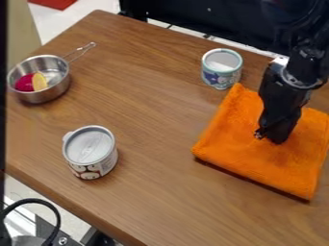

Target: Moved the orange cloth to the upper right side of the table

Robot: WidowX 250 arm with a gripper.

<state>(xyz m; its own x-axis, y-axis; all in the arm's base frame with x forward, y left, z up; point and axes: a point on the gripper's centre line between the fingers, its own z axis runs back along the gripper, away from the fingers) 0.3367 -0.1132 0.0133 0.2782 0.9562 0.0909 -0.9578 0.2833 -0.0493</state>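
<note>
No text, labels, brands, numbers or signs could be read.
</note>
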